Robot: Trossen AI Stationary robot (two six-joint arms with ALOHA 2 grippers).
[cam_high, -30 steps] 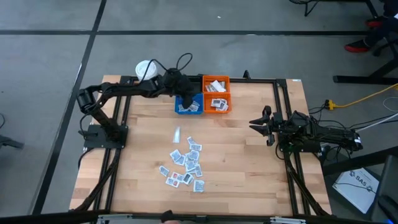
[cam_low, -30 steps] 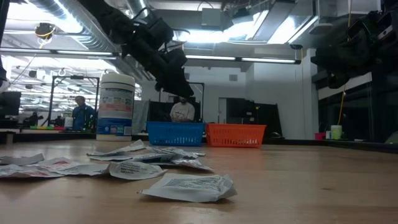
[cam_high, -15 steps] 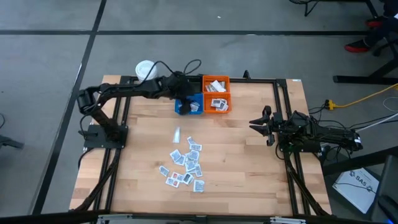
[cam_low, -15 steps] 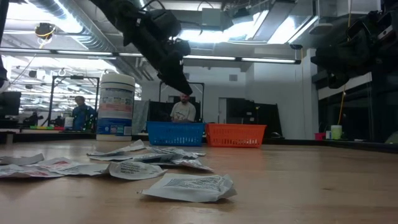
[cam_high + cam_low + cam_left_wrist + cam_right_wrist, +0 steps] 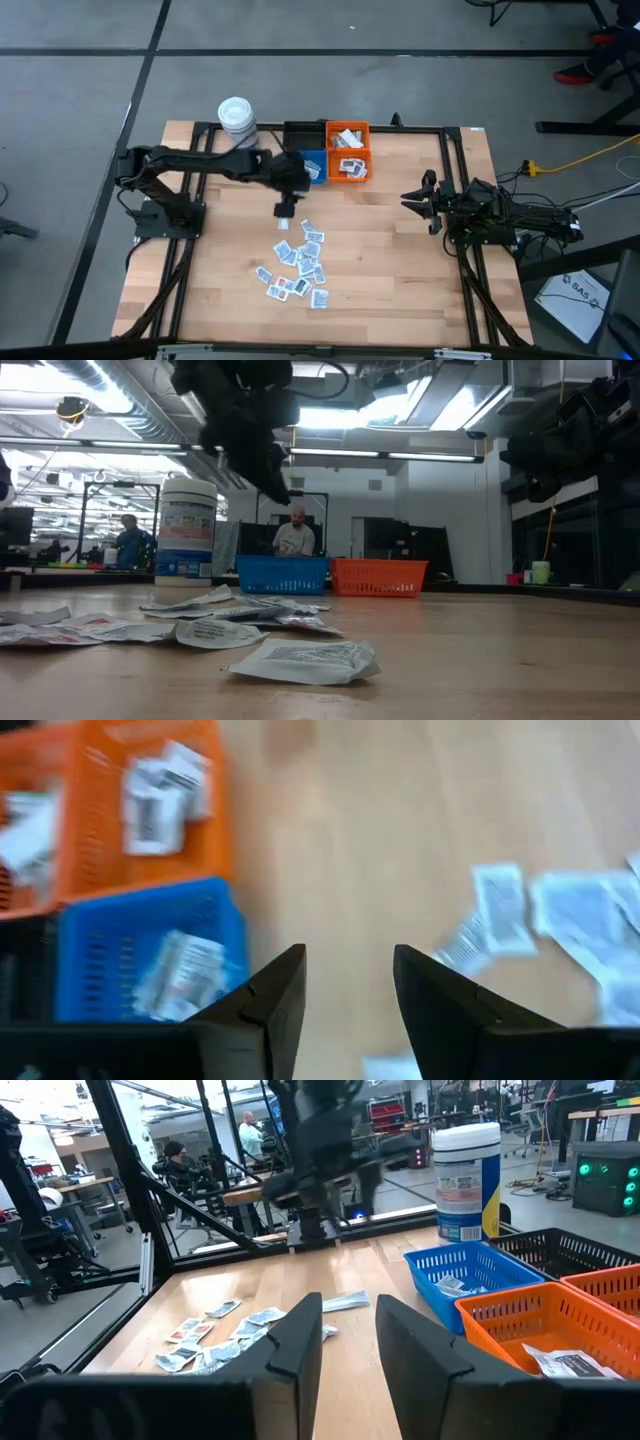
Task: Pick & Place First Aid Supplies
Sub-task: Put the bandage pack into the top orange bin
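- Left gripper [image 5: 285,208]: fingers spread with a bare gap between them, holding nothing, poised above the table between the bins and the loose pile.
- First aid supplies [image 5: 298,265]: scattered flat on the wood toward the table's near edge from this gripper; one lone sachet [image 5: 284,223] lies just beside it. No common long axis is evident. The left arm is clearly nearer.
- Right gripper [image 5: 416,201]: fingers parted, empty, waiting well apart at the right side.
- Blue bin [image 5: 150,955]: holds several sachets.
- Orange bin [image 5: 348,153]: holds several.
- Black bin [image 5: 560,1252]: contents cannot be made out.
- White tub [image 5: 236,118]: stands at the far edge.
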